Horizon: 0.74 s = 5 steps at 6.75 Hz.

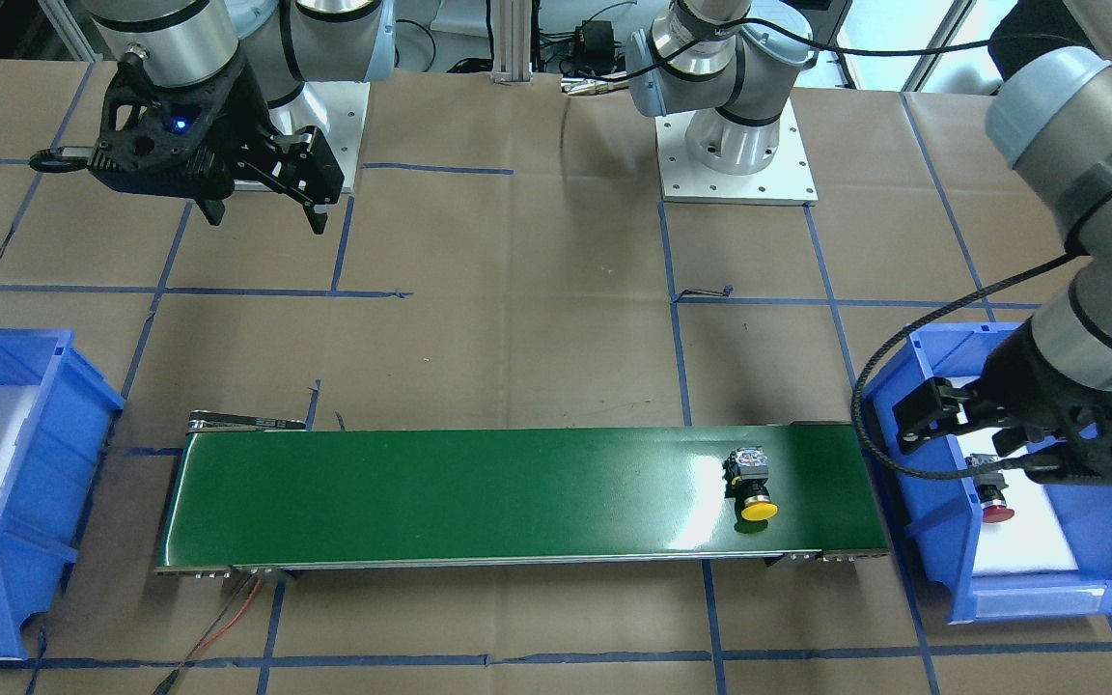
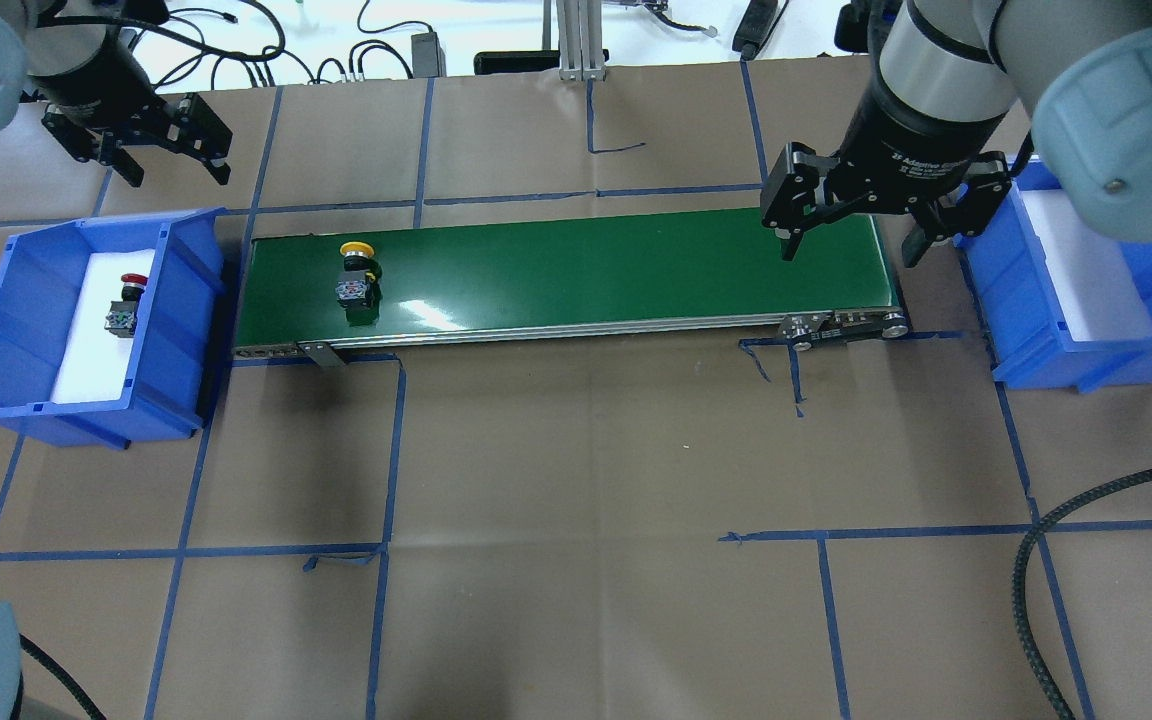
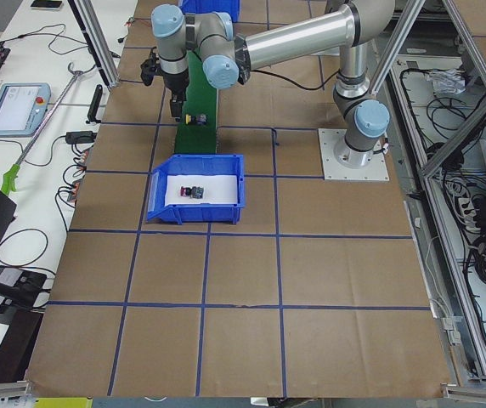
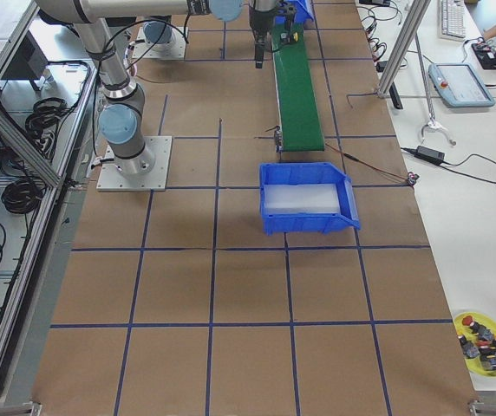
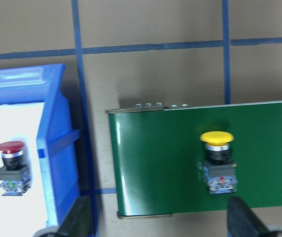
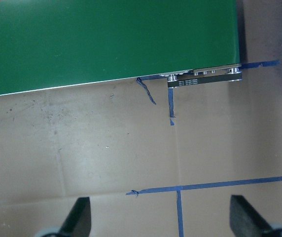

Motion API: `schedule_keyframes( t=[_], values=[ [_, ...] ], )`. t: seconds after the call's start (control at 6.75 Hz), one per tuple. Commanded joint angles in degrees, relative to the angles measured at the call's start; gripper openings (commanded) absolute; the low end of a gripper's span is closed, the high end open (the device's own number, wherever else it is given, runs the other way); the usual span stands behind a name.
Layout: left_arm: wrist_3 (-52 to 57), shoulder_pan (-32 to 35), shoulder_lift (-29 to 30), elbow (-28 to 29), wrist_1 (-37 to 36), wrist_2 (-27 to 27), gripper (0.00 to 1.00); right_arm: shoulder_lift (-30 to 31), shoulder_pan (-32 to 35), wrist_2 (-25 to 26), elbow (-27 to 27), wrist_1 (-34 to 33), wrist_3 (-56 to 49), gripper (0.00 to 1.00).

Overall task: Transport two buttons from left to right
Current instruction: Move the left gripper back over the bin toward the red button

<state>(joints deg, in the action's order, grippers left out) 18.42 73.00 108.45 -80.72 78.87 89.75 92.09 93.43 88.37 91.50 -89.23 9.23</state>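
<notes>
Now the left gripper (image 2: 168, 152) hangs high up over the belt's left end, beside the left blue plastic bin (image 2: 181, 300). Its two black fingers (image 5: 77, 219) are spread wide apart, and they hold nothing.

The yellow button (image 2: 356, 275), a small switch with a boxy black-grey body and a round yellow cap, lies on its side on the long green belt (image 2: 586, 265). It is near the left end of the belt, close to the left bin but not touching it. Its cap points away from the robot.

The red button (image 2: 124, 303), the same kind of switch with a round red cap, lies on its side in the left bin. It rests on the white pad (image 2: 86, 345) at the bottom of that bin. Its cap also points away from the robot. The left wrist camera looks down on both buttons, one on each side of the bin's wall.

The right gripper (image 2: 851, 235) hangs over bare table, on the robot's side of the green belt. Its fingers are wide apart too, with nothing between them.

Just past the right end of the belt sits the right blue plastic bin (image 2: 1036, 345), which has a white pad (image 2: 1076, 270) inside.

Everything stands on a table covered in brown paper (image 2: 586, 480) with blue tape lines.
</notes>
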Motion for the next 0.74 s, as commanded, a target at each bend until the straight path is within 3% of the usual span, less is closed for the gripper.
schedule_keyframes(
  t=[0.0, 0.59],
  values=[
    [8.8, -6.8, 0.4, 0.0, 0.1, -0.1, 1.00, -0.1, 0.0, 0.0, 0.0, 0.0, 0.0, 1.00],
    [12.0, -15.3, 2.9, -1.0, -2.6, -0.5, 1.00, 0.0, 0.0, 0.0, 0.0, -0.1, 0.0, 1.00]
  ],
)
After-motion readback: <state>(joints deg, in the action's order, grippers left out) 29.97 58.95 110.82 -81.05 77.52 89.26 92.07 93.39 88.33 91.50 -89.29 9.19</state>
